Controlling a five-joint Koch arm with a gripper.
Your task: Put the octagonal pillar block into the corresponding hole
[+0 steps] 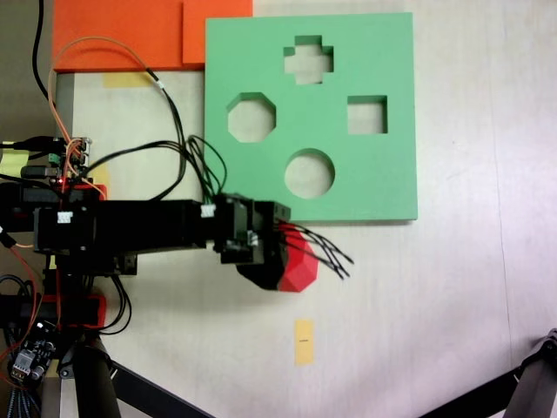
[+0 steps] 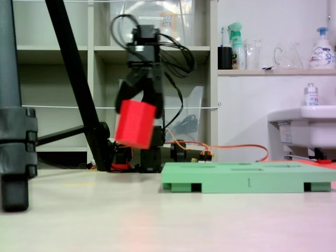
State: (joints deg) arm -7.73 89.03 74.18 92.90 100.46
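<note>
In a fixed view from above, the black arm (image 1: 130,228) is being seen reaching from the left edge toward the middle of the pale table (image 1: 452,287), with the gripper (image 1: 291,257) at its right end. The octagonal pillar block (image 1: 300,268) is being shown there only in part, as a red faceted edge sticking out from under the gripper's black body, just below the lower edge of the green foam board (image 1: 383,174). The board's four cutouts are being laid open in this view: the corresponding hole (image 1: 251,118) at the left, a cross-shaped cutout (image 1: 308,59) at the top, a square cutout (image 1: 367,115) at the right and a round cutout (image 1: 309,172) at the bottom. An orange sheet (image 1: 130,35) is being seen at the top left and a small yellow tape mark (image 1: 303,340) below the gripper.

In a fixed view from table level, the height is being revealed instead. A tripod leg (image 2: 16,131) is being seen at the far left. The gripper (image 2: 139,113) is being shown hanging downward, its jaws closed on the upper part of the block (image 2: 135,124), one finger (image 2: 126,90) on each side. The block is being held tilted and clear of the table (image 2: 157,220), well above it and to the left of the board (image 2: 247,182). The board is being seen edge-on here, so its cutouts cannot be told apart. Shelves (image 2: 173,50) and a white sink (image 2: 310,128) are being seen behind.
</note>
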